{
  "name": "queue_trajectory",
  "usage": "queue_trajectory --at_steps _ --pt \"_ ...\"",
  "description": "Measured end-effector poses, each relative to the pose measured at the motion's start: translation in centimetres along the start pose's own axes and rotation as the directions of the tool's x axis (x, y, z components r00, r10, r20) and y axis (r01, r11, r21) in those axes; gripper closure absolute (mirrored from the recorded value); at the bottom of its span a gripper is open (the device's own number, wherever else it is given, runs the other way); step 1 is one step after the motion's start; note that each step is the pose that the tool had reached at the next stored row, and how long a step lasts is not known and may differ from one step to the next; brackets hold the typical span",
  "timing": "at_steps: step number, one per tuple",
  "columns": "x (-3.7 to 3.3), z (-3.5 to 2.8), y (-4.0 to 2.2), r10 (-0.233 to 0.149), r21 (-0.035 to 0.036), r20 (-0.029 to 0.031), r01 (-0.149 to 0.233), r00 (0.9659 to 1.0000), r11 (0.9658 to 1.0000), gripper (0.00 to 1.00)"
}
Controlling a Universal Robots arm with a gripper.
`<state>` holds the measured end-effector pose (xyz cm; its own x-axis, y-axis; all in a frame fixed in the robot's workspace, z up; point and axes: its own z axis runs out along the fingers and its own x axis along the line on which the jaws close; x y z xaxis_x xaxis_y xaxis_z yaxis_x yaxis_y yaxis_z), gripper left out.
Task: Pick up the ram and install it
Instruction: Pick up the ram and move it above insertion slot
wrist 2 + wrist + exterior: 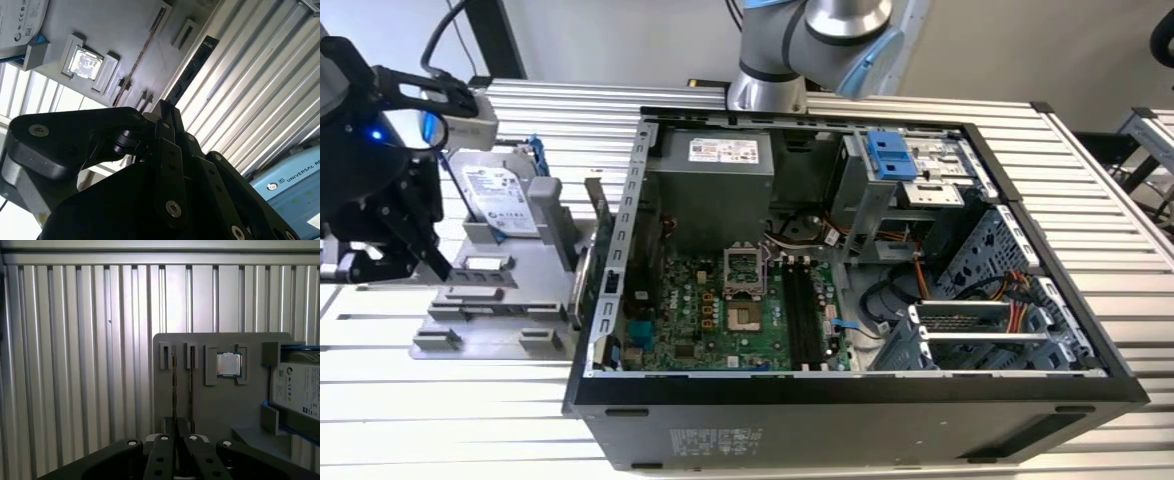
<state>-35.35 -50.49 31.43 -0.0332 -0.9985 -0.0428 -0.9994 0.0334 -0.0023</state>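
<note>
One thin dark ram stick stands on edge in slots of the grey parts holder (250,415); a second stick (191,380) is held in my fingertips. The second wrist view shows the same sticks (142,60) from the side. My black gripper (178,432) hovers above the near end of the standing stick, fingertips drawn together and holding the other stick by its end. In the exterior view the gripper (438,262) hangs over the holder (494,335) at the exterior view's left.
An open computer case (854,390) fills the middle, its green motherboard (720,320) and dark memory slots (803,310) exposed. A silver hard drive in a blue frame (500,200) and a processor chip (229,364) sit on the holder. The table (440,420) is ribbed metal.
</note>
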Motion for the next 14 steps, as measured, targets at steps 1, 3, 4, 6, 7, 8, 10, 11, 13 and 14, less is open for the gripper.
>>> queue_trajectory --at_steps 1,3,4,6,7,8,10,11,13,14 --pt "-0.01 -0.2 0.0 0.0 0.0 0.0 0.0 1.0 1.0 1.0" --pt "-0.02 -0.58 0.0 0.0 0.0 0.0 0.0 1.0 1.0 1.0" --pt "-0.03 -0.77 0.0 0.0 0.0 -0.0001 0.0 1.0 1.0 1.0" --pt "-0.05 -1.12 0.0 0.0 0.0 0.0 0.0 1.0 1.0 1.0" --pt "-0.06 -1.29 0.0 0.0 0.0001 0.0001 0.0 1.0 1.0 1.0" --pt "-0.06 -1.47 0.0 0.0 0.0 0.0 0.0 1.0 1.0 1.0" --pt "-0.08 -1.78 0.0 0.0 0.0 0.0 0.0 1.0 1.0 1.0" --pt "-0.08 -1.93 -0.01 0.0 0.0 -0.0001 0.0 1.0 1.0 1.0" --pt "-0.1 -2.24 -0.01 0.0 0.0 0.0 0.0 1.0 1.0 1.0" --pt "-0.1 -2.41 -0.01 0.0 0.0 0.0 0.0 1.0 1.0 1.0"
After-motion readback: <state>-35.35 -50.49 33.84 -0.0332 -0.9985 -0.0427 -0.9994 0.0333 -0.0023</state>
